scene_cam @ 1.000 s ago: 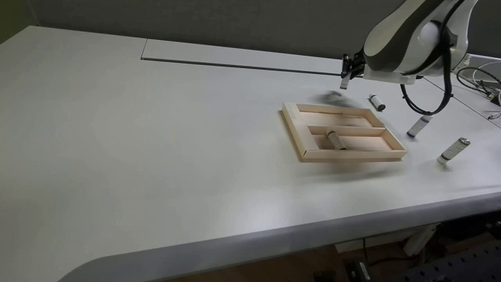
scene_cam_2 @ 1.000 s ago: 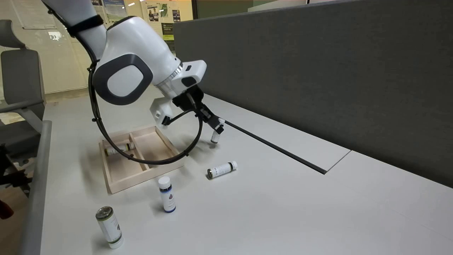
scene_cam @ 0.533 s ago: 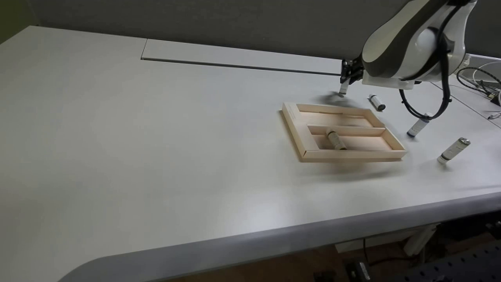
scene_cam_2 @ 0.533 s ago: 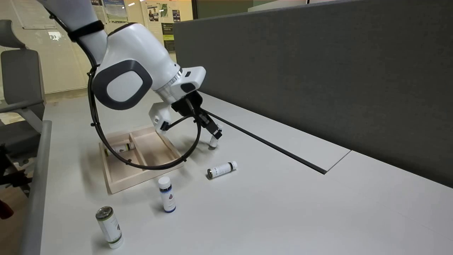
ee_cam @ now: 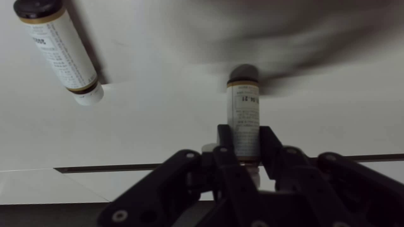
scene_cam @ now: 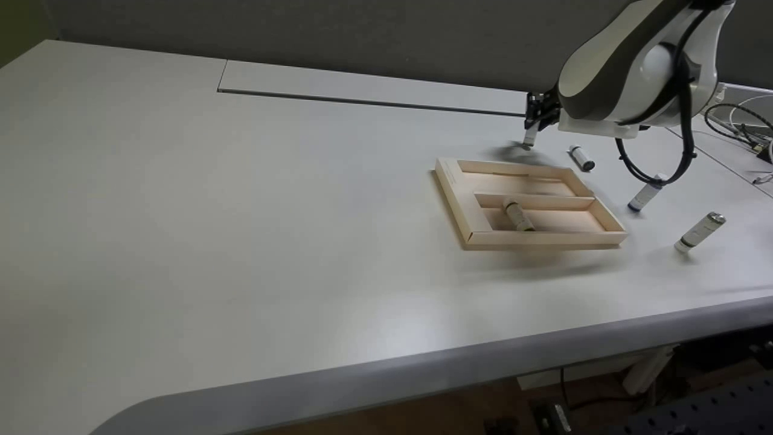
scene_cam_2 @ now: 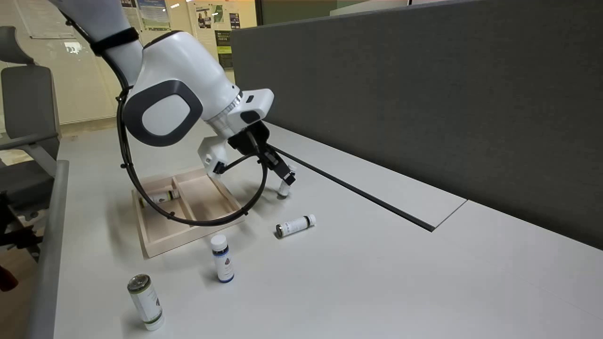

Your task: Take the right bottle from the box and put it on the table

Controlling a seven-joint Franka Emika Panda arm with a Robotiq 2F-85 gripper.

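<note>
Here, the gripper [ee_cam: 244, 137]: its black fingers [ee_cam: 224, 135] grasp the right bottle [ee_cam: 243, 115], one on either side, in the wrist view.
The right bottle: held between the fingers and slightly tilted, its dark end pointing away from the gripper; whether that end touches the table [scene_cam: 272, 241] cannot be told.
The groove [scene_cam_2: 358, 189]: a long dark line in the table, running close by the gripper.
The lying bottle [scene_cam_2: 295, 226]: on its side on the table, near the gripper, white cap at one end.
The box [scene_cam: 457, 199]: pale wood with a divider strip, flat on the table near the gripper in both exterior views.
The boxed bottle [scene_cam: 518, 216]: on its side within the box, in the compartment farther from the gripper.
The blue-based bottle [scene_cam_2: 223, 263]: upright beneath a white cap, farther from the gripper than the lying bottle.
The upturned bottle [scene_cam_2: 147, 301]: standing on its white cap, well apart from the gripper.
The chair [scene_cam_2: 28, 103]: grey, past the table's edge and far from the gripper in an exterior view.
The posters [scene_cam_2: 153, 14]: on a pale wall well beyond the gripper.
</note>
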